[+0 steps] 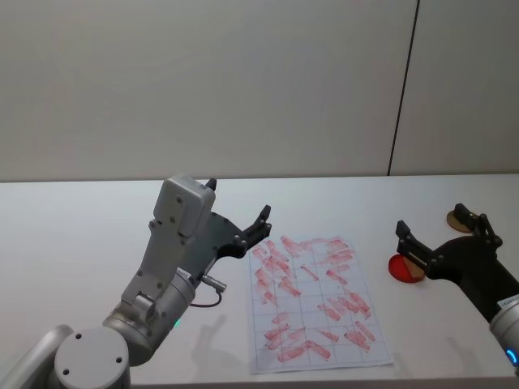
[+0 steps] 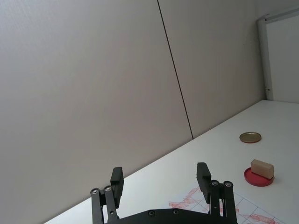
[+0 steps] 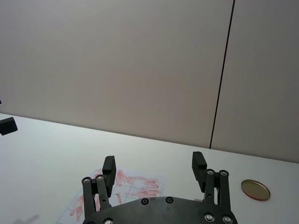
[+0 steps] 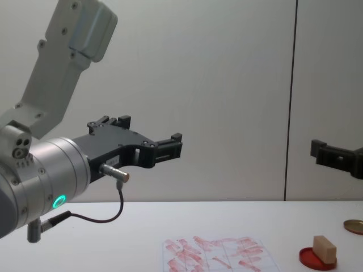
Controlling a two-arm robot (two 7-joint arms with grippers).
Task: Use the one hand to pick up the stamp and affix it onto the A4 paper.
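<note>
The counter [image 1: 81,243] carried the A4 paper [image 1: 316,304] (smeared all over with red marks) near its front edge. The left gripper [image 1: 238,199] hung raised by the paper's left side, fingers apart. The right gripper [image 1: 431,219] hovered high above the red ink pad [image 4: 317,259], fingers apart. The wooden stamp [image 4: 324,248] sat on that pad, right of the paper, with a gold lid [image 4: 354,226] beyond.
</note>
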